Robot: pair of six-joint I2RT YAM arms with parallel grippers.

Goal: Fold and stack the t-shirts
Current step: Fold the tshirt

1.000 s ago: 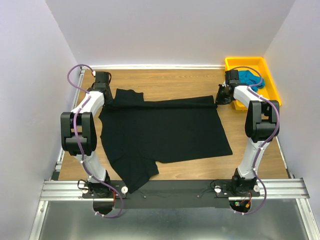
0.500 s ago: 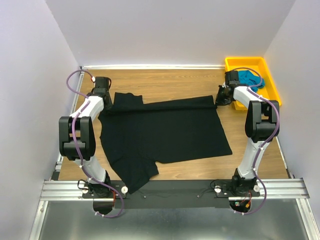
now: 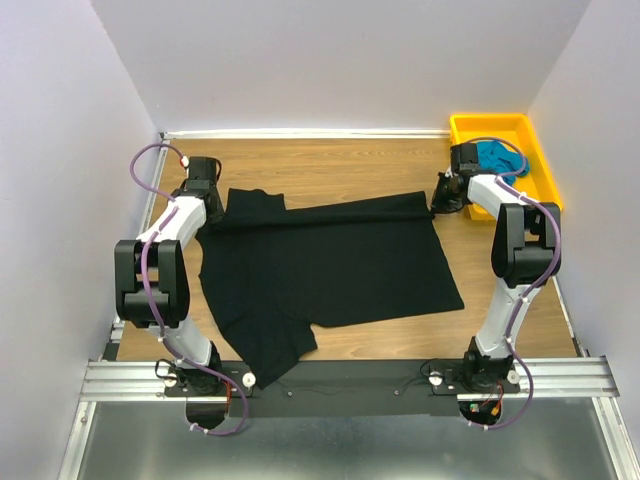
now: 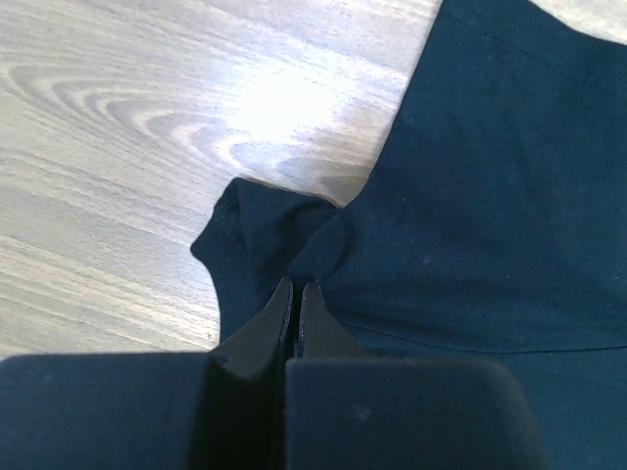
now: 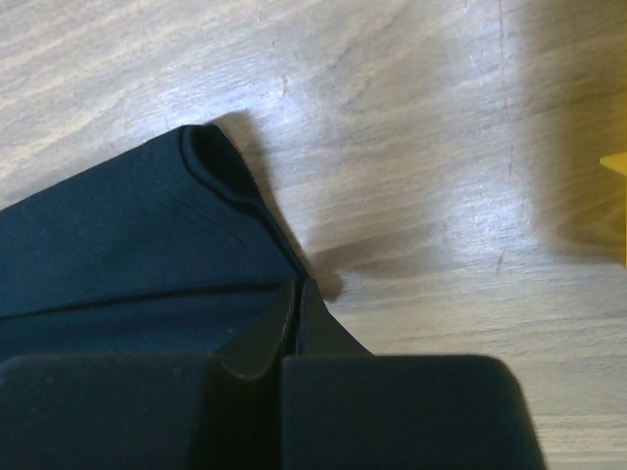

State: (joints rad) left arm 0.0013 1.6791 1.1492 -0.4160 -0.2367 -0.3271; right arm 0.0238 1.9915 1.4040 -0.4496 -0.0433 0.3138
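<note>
The black t-shirt (image 3: 330, 260) lies spread on the wooden table (image 3: 340, 165), with its far edge doubled over into a long fold. My left gripper (image 3: 210, 203) is at the fold's far left end, shut on a bunched bit of the black cloth (image 4: 265, 225); its closed jaws (image 4: 297, 290) pinch the fabric. My right gripper (image 3: 441, 200) holds the fold's right corner (image 5: 211, 162), its fingertips (image 5: 297, 290) pressed together on the cloth. The teal-blue t-shirt (image 3: 497, 155) lies crumpled in the tray.
The yellow tray (image 3: 548, 178) stands at the far right corner, close behind the right wrist; its edge (image 5: 617, 164) shows in the right wrist view. White walls close in on three sides. A metal rail (image 3: 350, 378) runs along the near edge.
The left arm has moved a little toward the near edge, drawing the shirt's far left end with it and flattening the fold there. The right arm has stayed put.
</note>
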